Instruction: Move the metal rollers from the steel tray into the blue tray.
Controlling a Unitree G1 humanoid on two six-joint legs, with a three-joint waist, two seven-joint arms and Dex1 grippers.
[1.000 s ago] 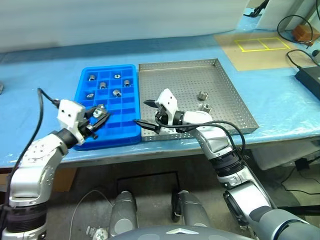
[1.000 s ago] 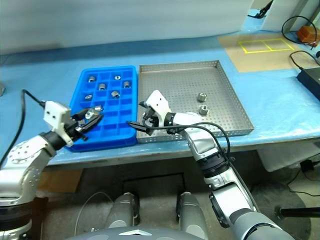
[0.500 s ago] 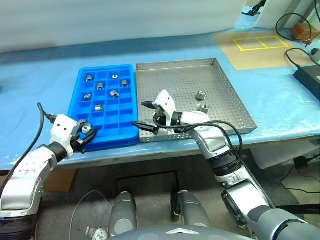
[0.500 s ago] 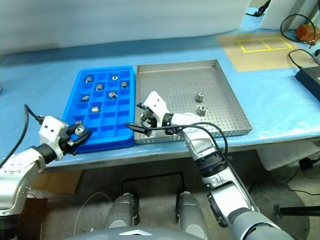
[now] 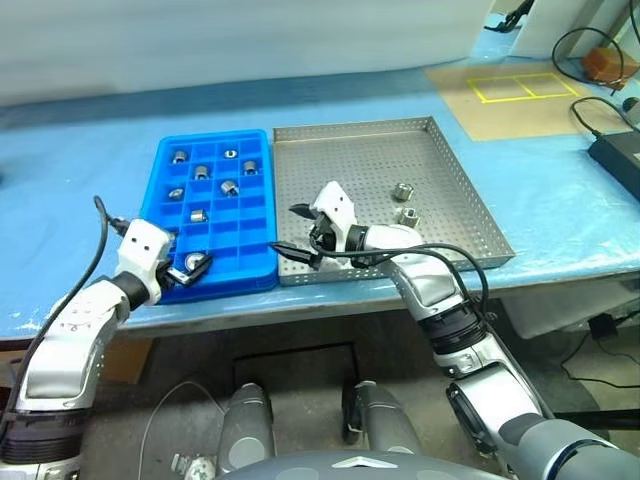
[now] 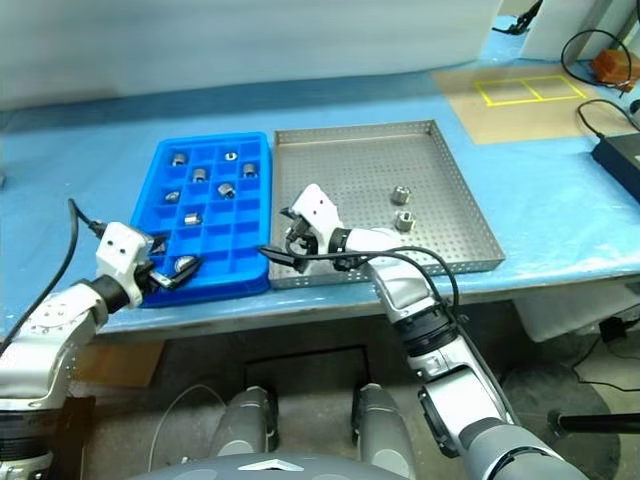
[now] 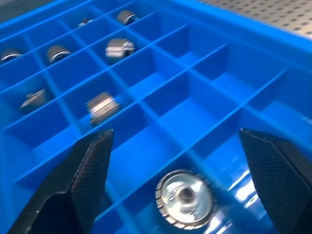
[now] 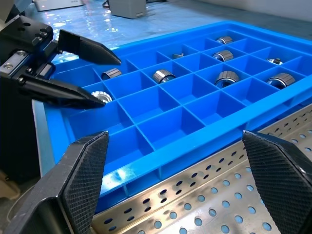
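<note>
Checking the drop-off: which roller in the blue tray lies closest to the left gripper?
The metal roller in the near-row compartment of the blue tray, lying between the left gripper's open fingers. The other rollers sit in compartments farther back.

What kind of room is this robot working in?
Probably a workshop or robot lab: a long bench under blue sheeting, a steel tray of metal rollers, and cables.

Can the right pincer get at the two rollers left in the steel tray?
Probably yes: the right pincer is open above the steel tray, and nothing lies between it and the two rollers.
</note>
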